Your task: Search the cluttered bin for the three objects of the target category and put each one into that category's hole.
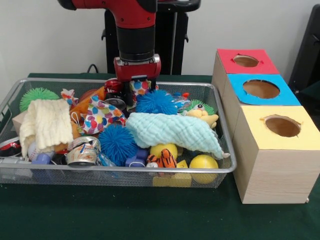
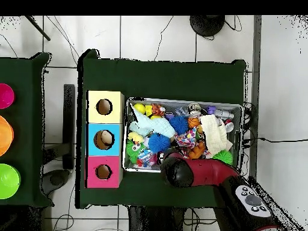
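1. Red and black gripper [image 1: 137, 82] lowered into the far side of the wide silver wire-mesh bin [image 1: 120, 170], with a crumpled white polka-dot wrapper [image 1: 139, 87] pinched at its tips.
2. Second polka-dot wrapper [image 1: 100, 116] lying just left of centre in the bin, beside a spiky blue ball [image 1: 118, 144] and a pale blue-green waffle cloth [image 1: 175, 131].
3. Front view alone: a dented silver drink can [image 1: 82, 154] near the front rim, a cream knitted cloth [image 1: 47, 122] at the left, a round yellow ball [image 1: 203, 162] at the right.
4. Rough round hole [image 1: 282, 126] in the yellow-topped pale wooden box [image 1: 275, 172], nearest of three boxes right of the bin.
5. Overhead view: arm covering the gripper, tips hidden; yellow-topped box [image 2: 105, 93] farthest from the robot's base, its hole [image 2: 104, 107] dark.
6. Third wrapper not made out in either view.
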You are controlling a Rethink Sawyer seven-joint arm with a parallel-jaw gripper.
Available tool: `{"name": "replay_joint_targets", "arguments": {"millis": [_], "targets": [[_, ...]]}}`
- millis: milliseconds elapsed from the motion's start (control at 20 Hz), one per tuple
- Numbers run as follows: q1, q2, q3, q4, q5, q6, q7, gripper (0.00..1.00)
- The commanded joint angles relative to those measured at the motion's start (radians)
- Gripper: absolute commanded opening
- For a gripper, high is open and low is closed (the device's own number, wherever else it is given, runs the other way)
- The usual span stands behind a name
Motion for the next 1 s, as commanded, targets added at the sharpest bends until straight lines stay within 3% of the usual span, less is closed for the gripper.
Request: {"name": "replay_joint_targets", "arguments": {"millis": [50, 500, 1000], "targets": [[-0.026, -0.011, 0.08, -0.078, -0.066, 0.106, -0.067, 1.0], [-0.052, -0.055, 0.089, -0.023, -0.076, 0.119, -0.076, 1.0], [-0.081, -0.115, 0.058, 0.157, -0.142, 0.015, 0.007, 1.0]]}}
